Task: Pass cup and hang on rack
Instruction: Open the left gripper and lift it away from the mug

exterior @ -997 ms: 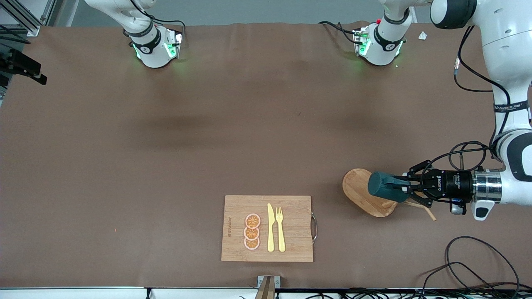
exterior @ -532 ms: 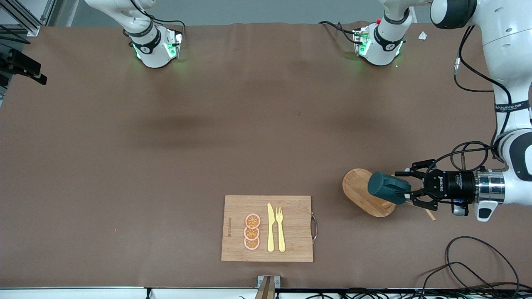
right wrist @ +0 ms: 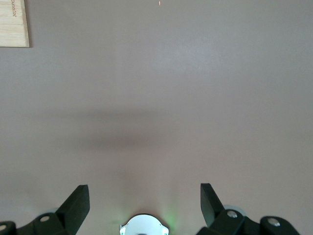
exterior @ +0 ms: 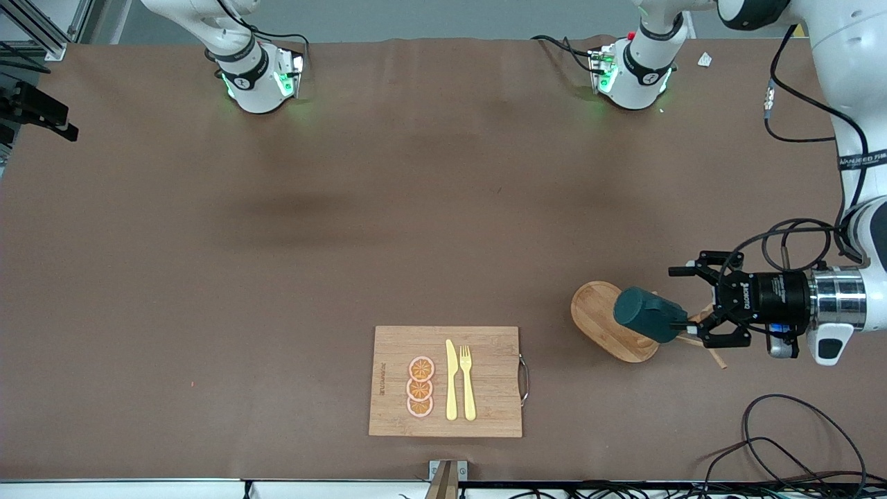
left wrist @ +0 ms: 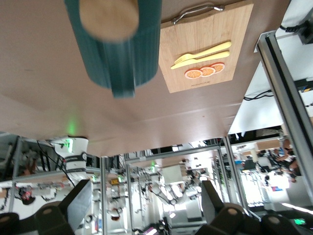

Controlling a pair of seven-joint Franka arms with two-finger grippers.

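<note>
A second ago the left gripper [exterior: 693, 305] was clamped on the cup [exterior: 648, 315]; now its fingers stand spread wide and have drawn back toward the left arm's end of the table, clear of the mug. The dark teal cup hangs on its side on the rack [exterior: 601, 319], over the wooden oval base, with no finger touching it. In the left wrist view the cup [left wrist: 115, 41] shows at the top left, away from the released fingers. The right gripper [right wrist: 144, 200] hangs high over bare table with its fingers apart, holding nothing; that arm waits. The brown table [exterior: 346, 222] is open across its middle and toward the right arm's end. A bamboo cutting board [exterior: 485, 346] with a yellow knife [exterior: 451, 381], fork [exterior: 468, 381] and orange slices [exterior: 420, 387] lies near the front camera's edge. Loose black cables [exterior: 797, 443] trail by the left arm's end.
</note>
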